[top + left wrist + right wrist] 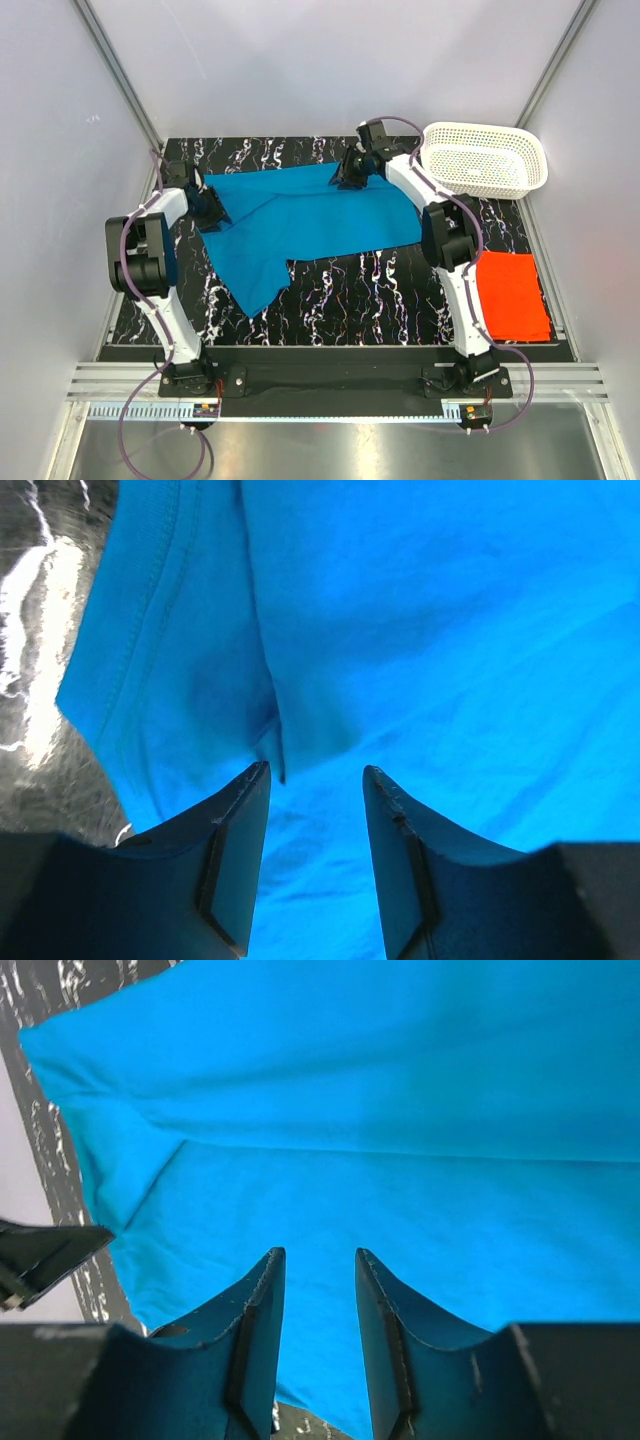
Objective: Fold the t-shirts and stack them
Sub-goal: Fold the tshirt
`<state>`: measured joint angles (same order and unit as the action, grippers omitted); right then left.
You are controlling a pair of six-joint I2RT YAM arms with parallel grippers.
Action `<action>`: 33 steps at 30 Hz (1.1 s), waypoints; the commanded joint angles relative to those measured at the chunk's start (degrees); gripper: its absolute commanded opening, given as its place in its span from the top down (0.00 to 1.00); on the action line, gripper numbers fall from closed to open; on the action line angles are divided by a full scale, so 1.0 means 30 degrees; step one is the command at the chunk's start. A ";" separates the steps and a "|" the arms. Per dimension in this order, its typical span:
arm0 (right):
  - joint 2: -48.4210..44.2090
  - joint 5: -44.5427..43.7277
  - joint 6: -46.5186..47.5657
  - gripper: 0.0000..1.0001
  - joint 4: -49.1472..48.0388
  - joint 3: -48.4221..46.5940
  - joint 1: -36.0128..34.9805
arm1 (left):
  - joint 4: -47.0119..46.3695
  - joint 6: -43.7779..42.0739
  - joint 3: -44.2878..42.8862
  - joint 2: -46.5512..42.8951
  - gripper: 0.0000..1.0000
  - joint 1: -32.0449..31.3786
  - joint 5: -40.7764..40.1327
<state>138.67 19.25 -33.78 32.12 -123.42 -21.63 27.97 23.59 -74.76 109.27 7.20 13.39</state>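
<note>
Plainly, the blue t-shirt point(300, 225) is soft, light, limp cloth that will sag and crease wherever it is not supported, so I judge it best taken by a hem or doubled edge, at two points well apart, so that it hangs flat between them. It lies spread and rumpled on the bench point(380, 290) to the left of the white basket point(490, 186), with one flap trailing away from the basket toward the arm bases. The orange-red t-shirt point(512, 295) lies on the near side of the basket, already a flat folded rectangle, and nothing touches it. The right tool point(318, 1253) sits over the far middle part of the blue shirt. Its jaws stand partly apart, neither wide nor together, with smooth blue cloth showing in the gap, and I see nothing pinched between them. The left tool point(316, 770) is at the end of the shirt farthest from the basket, beside a stitched hem. Its jaws are likewise partly apart, and a small fold of cloth ends just off the tip of one of its fingers point(240, 820). From the wrist views I cannot tell whether either set of tips is pressing on the fabric or hovering just above it. Thin cotton slips easily from a shallow pinch, so a bite that gathers the seam should hold better than one on a single layer.
</note>
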 commanded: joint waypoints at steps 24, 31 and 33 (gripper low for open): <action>0.2965 0.1231 -0.2303 0.61 -0.0745 -0.5443 -0.2107 | 0.0024 0.1597 -0.4901 0.0547 1.00 -0.0028 0.2304; 0.4020 0.2168 -0.3621 0.62 -0.2205 -0.6293 -0.2838 | -0.0240 0.2418 -0.7741 0.1922 1.00 0.0265 0.2656; 0.4341 0.2315 -0.4001 0.63 -0.2706 -0.6293 -0.3161 | -0.0240 0.2623 -0.8851 0.2801 1.00 0.0440 0.2832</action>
<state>150.65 23.75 -43.03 28.21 -139.61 -29.26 29.10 29.93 -96.01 115.20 7.49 19.68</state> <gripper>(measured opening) 0.378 0.026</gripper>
